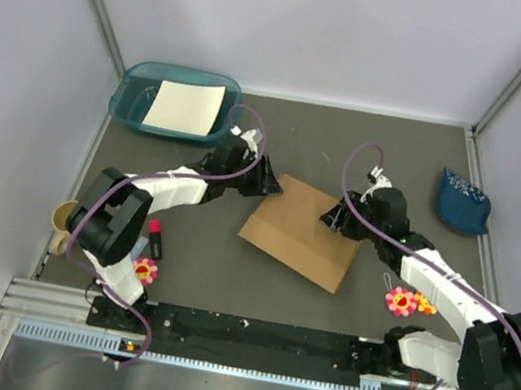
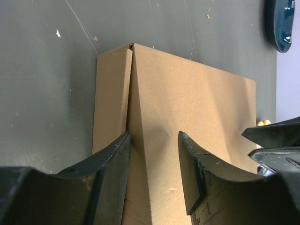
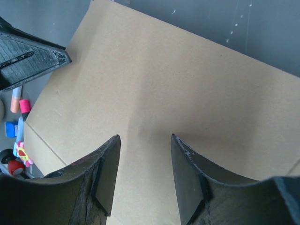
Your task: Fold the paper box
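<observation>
From above, the paper box (image 1: 300, 230) lies flat near the middle of the bench (image 1: 225, 280), turned at a slant. My left end effector (image 1: 265, 178) sits at its far-left corner and my right end effector (image 1: 334, 218) at its far-right edge. Behind the left arm, a teal tray (image 1: 133, 104) holds a white sheet (image 1: 185, 106). A dark blue object (image 1: 463, 201) lies well off to the right, and a flower toy (image 1: 402, 301) sits beside my right arm.

In the left wrist view, my left fingers stand apart above the brown cardboard, clamping nothing. One fingertip (image 2: 123, 143) comes down by a crease where a narrow side flap is folded up against the main panel. The tip of my other end effector shows at the right edge.

In the right wrist view, my right fingers are also spread wide over the plain cardboard panel, gripping nothing. The left end effector pokes in at the upper left, and a few small coloured toys (image 3: 18, 117) lie beyond the box's edge.
</observation>
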You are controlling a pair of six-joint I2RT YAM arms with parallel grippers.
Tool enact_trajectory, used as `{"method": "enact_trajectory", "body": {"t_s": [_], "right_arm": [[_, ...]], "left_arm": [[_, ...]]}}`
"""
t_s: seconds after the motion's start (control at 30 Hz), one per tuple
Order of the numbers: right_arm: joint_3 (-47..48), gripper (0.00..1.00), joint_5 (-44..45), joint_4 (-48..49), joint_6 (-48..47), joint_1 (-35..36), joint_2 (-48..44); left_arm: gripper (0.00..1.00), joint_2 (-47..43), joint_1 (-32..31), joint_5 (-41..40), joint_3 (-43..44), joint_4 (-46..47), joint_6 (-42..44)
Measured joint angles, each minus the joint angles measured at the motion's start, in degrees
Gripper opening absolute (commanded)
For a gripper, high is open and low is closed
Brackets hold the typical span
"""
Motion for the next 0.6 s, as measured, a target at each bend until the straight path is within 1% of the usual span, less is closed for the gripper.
{"method": "enact_trajectory", "body": {"t_s": [0.07,0.17,0.27,0.43,0.5,0.6], "right_arm": [[1.62,0.49,0.31,-2.58,-0.57,-0.42,0.02],[3.69,0.49,0.46,-4.81,-1.70,-0.68,0.02],[4.46,0.47,0.24,-5.33,-2.45,-0.70,0.35],[4.42,0.47,-1.11,-5.16,-2.21,-0.70,4.28],[4.22,0.47,-1.77,-3.89,-1.97,-0.70,5.05],[4.24,0.47,-2.49,-2.16,-1.77,-0.70,6.01]], "left_arm": [[0.55,0.37,-0.17,-1.22,1.33,-1.22,0.37],[0.57,-0.37,-0.33,-4.17,1.75,-2.91,0.72],[0.60,-4.17,-0.17,-9.77,-0.55,-3.58,0.76],[0.64,-19.30,0.15,-20.06,-9.64,-4.81,1.36],[0.66,-27.12,0.13,-24.68,-13.79,-4.98,1.84],[0.65,-37.81,0.13,-28.89,-19.45,-5.51,2.95]]}}
